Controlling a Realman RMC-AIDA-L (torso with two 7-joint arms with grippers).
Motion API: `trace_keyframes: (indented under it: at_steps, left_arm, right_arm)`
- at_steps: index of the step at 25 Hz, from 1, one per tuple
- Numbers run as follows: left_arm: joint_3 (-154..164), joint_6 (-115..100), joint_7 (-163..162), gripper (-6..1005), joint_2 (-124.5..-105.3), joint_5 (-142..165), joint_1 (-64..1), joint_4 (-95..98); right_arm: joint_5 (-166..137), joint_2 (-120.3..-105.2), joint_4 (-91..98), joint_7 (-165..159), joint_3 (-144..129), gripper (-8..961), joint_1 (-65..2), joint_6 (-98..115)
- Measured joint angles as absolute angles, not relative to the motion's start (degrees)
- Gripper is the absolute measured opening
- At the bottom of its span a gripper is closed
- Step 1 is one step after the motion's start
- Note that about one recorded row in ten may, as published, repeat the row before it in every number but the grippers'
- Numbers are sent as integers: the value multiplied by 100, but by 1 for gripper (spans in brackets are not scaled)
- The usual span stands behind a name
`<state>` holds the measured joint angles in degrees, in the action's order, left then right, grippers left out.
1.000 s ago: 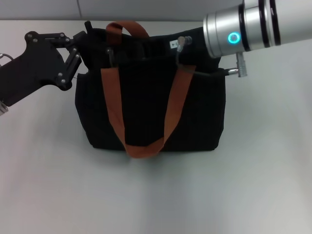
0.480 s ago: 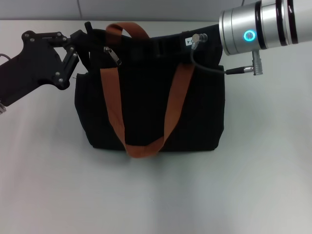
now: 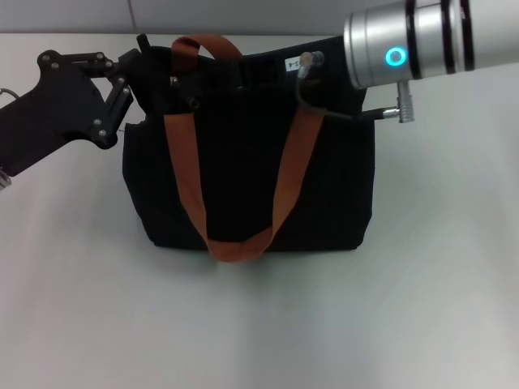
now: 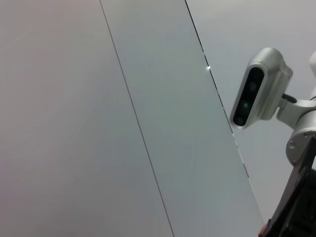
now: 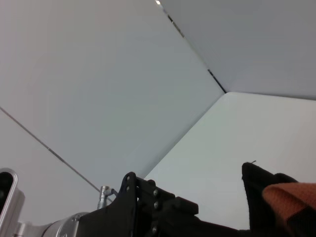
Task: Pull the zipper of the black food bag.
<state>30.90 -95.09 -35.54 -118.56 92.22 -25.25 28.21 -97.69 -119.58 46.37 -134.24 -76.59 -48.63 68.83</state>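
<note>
The black food bag (image 3: 247, 162) stands upright mid-table with rust-orange handles (image 3: 235, 243) hanging down its front. My left gripper (image 3: 136, 55) is at the bag's top left corner, its fingers pinched on the fabric edge there. My right arm's silver wrist (image 3: 405, 49) reaches in from the right. Its black gripper (image 3: 199, 91) lies along the bag's top, dark against the fabric, fingers not readable. The zipper (image 3: 180, 86) sits near the top's left end by the handle, mostly covered. The right wrist view shows the left gripper's linkage (image 5: 148, 205) and the bag's corner (image 5: 259, 185).
The white table (image 3: 259, 324) spreads around the bag, with a grey wall behind it. A cable and plug (image 3: 389, 112) hang from the right wrist over the bag's right top. The left wrist view shows wall and my right arm with its wrist camera (image 4: 259, 89).
My right arm swung right, then came back left along the bag's top. The silver zipper tab seen half a second ago is still partly in view. The left gripper has stayed at the corner.
</note>
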Motion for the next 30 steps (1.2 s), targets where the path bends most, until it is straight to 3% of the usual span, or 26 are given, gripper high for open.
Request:
trace_keyframes:
  at_steps: [8,30]
  left_arm:
    - [3094,-9543,-3578,27,-11856,9198,-2554,2821]
    - [3094,-9601,-3602,26,-11857,9157,-2564,2821]
  right_arm:
    - [-9738,-11965,4200,-13355,-7664,254,-5175,6797]
    - [-9564,-11944,4163,-13280,-7746,254,-5125,6796]
